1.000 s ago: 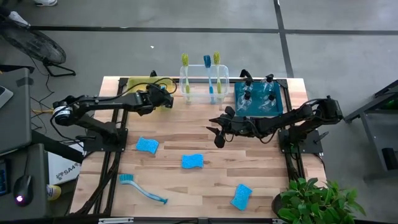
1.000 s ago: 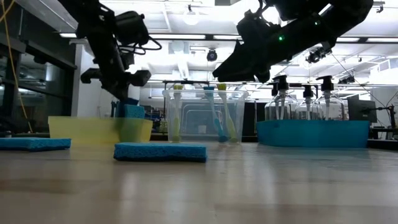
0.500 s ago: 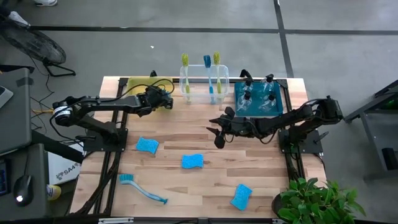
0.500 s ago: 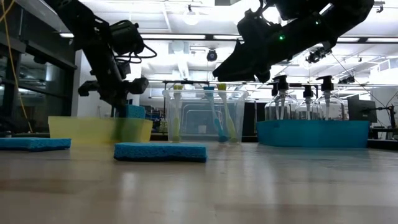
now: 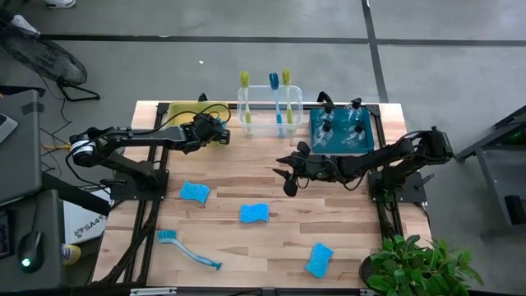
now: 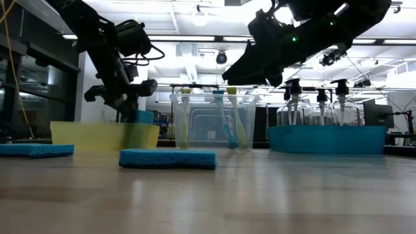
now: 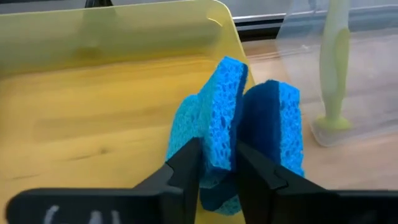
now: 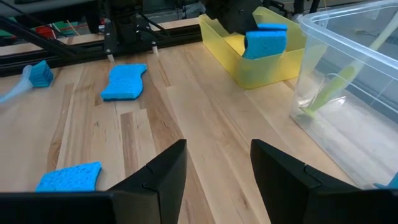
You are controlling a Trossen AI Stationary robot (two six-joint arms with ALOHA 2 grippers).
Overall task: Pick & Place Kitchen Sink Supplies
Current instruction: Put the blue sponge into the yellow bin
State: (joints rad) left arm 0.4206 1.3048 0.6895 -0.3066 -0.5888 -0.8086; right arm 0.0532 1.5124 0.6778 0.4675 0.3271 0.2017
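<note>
Looks like a robotics lab or workshop floor from my feed. Wooden worktable (image 5: 271,185) on a bare grey concrete floor (image 5: 246,49) with dark seam lines, arms on black metal frames (image 5: 148,177). Low view shows an open ceiling (image 6: 195,13) with strip lights and racks behind. Potted plant (image 5: 415,267) at the table corner, computer mouse (image 5: 31,247) on a side desk.
</note>
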